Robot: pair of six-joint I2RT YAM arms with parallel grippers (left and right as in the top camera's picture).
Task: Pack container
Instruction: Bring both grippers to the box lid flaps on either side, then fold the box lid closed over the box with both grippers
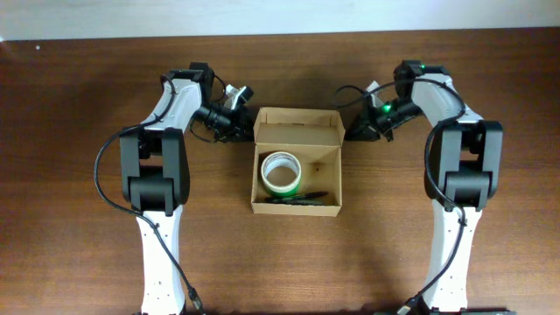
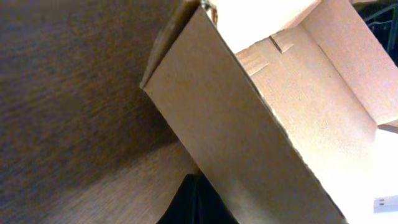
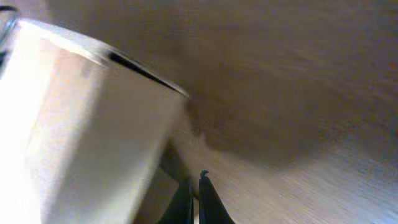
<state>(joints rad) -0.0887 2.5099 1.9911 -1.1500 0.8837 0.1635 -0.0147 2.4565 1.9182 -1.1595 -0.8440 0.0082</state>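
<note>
A dark brown wood table (image 1: 79,105) fills the overhead view, with a pale strip of wall along its far edge. The box (image 1: 296,208) sits at the middle of the table, a little toward the far edge. It is plain tan cardboard and open, and its flap lid (image 1: 297,127) stands up on the far side. Inside, a white tape roll (image 1: 266,173) with a green edge lies flat toward the left wall. A dark pen (image 1: 297,199) lies along the near wall. Both arms reach from the near edge and bend inward at the far end. The left gripper (image 1: 234,124) is just beside the box's far-left corner, and the right gripper (image 1: 357,131) is just beside its far-right corner. In the left wrist view the box's outer wall (image 2: 236,137) is in the right part of the frame, tilted and very close. Only a dark shape shows at the bottom, so I cannot tell how wide that claw is. In the blurred right wrist view the fingertips (image 3: 208,199) sit nearly together, holding nothing, next to the pale box wall.
</note>
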